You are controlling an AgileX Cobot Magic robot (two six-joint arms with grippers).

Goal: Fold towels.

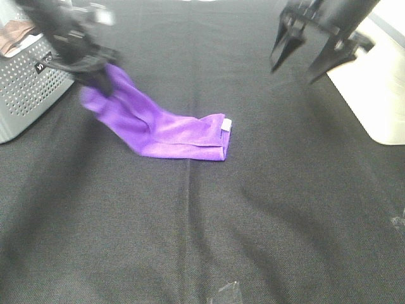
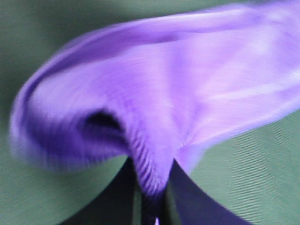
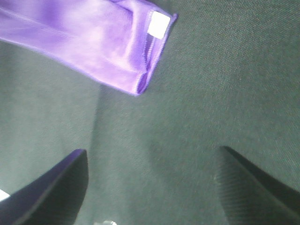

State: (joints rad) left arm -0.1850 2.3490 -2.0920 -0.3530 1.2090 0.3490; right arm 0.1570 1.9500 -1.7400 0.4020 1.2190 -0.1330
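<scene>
The purple towel (image 1: 158, 123) lies folded into a long strip on the black table, its white tag (image 1: 226, 124) at the right end. My left gripper (image 1: 98, 79) is shut on the towel's left end and holds it lifted off the table; the left wrist view shows the cloth (image 2: 159, 108) bunched between the two fingers. My right gripper (image 1: 302, 58) is open and empty, raised above the table at the back right. The right wrist view shows the towel's tagged end (image 3: 108, 47) lying beyond the open fingers (image 3: 51, 192).
A grey perforated basket (image 1: 28, 82) holding a brown cloth (image 1: 16, 35) stands at the left edge, close to my left gripper. A white board (image 1: 373, 95) lies at the right edge. Bits of clear tape (image 1: 228, 291) stick near the table's front.
</scene>
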